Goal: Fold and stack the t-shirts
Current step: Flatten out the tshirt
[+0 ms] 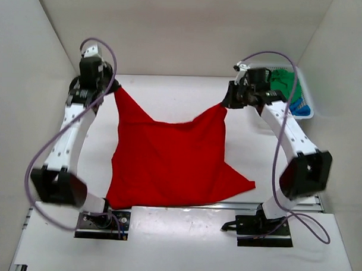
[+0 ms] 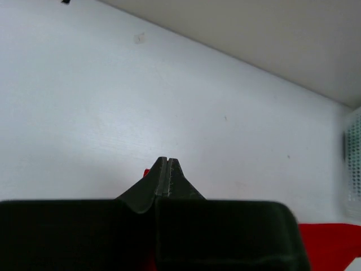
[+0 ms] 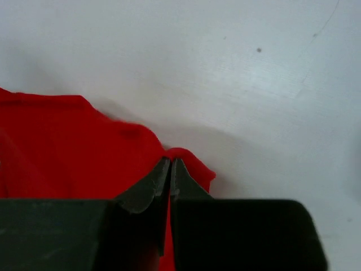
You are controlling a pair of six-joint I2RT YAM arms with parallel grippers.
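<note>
Clamped tight on far corners of bright red cloth, left jaws at ten o'clock, right jaws at two; pulled taut, presumably to flatten for folding.

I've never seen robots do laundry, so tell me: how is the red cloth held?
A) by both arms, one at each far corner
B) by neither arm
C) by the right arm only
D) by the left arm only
A: the left arm and right arm each have their jaws shut on a far corner of the cloth.
</note>
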